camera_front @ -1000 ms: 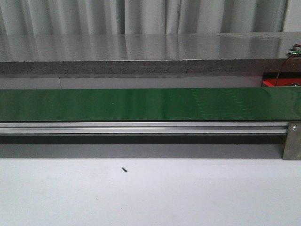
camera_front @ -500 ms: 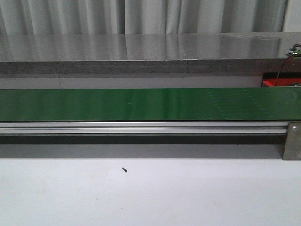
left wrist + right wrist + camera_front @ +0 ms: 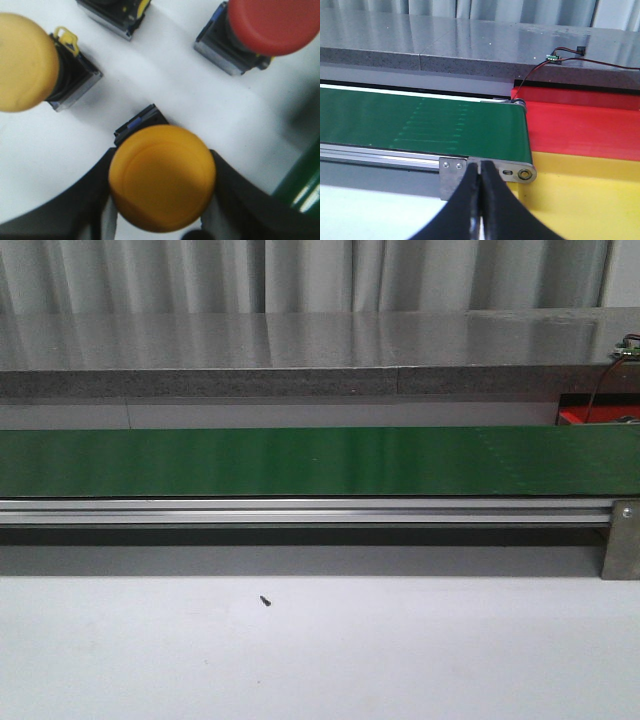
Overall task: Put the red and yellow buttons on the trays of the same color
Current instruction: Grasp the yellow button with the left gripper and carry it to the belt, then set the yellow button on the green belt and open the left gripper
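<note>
- Faint pale marks on the long green conveyor belt (image 3: 300,460) have drifted right since earlier.
- Left claw (image 3: 162,210) grips a round yellow mushroom-head button (image 3: 162,177) between its fingers.
- Right claw (image 3: 481,200) is closed, empty; red tray (image 3: 580,127) and yellow tray (image 3: 580,200) lie just beyond it.

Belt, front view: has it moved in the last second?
Yes. The faint dotted marks on the green belt have shifted right, toward the metal bracket, which stayed put.
</note>
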Controlling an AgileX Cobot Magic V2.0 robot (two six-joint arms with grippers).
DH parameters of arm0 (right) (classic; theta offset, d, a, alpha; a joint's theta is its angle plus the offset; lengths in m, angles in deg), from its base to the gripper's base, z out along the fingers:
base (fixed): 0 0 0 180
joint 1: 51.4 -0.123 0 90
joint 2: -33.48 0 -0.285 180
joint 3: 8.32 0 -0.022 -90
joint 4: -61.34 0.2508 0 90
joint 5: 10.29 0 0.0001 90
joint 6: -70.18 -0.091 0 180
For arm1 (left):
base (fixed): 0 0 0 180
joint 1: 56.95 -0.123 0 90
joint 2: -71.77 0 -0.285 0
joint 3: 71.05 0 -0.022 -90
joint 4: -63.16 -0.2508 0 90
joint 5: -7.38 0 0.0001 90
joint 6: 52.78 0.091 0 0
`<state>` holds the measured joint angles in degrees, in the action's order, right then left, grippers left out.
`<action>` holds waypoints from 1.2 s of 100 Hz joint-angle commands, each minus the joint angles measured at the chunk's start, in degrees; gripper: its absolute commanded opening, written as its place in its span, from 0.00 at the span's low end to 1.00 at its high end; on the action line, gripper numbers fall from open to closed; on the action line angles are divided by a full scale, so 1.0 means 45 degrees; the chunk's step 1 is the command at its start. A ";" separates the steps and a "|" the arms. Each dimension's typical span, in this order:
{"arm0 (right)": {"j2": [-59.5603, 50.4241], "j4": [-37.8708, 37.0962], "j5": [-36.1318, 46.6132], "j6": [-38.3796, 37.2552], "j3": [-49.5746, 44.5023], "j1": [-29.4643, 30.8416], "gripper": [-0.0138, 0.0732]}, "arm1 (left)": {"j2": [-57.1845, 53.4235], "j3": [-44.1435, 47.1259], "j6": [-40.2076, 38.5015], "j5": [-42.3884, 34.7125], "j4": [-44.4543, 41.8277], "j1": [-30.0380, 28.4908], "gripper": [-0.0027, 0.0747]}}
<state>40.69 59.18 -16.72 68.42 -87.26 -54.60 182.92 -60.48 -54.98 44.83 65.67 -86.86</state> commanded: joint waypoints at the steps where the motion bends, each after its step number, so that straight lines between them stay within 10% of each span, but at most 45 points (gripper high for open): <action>1: -0.0225 -0.0113 0.1007 0.0016 0.0243 0.0060 0.08 | -0.1247 -0.0346 0.0002 -0.0246 -0.0063 0.0069 0.10; 120: -0.0225 -0.0113 0.1007 0.0016 0.0243 0.0060 0.08 | -0.1128 -0.3185 0.2671 0.2856 0.3286 0.3682 0.10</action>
<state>40.69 59.18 -16.72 68.42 -87.26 -54.60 179.08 -72.24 -42.98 58.21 78.84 -70.67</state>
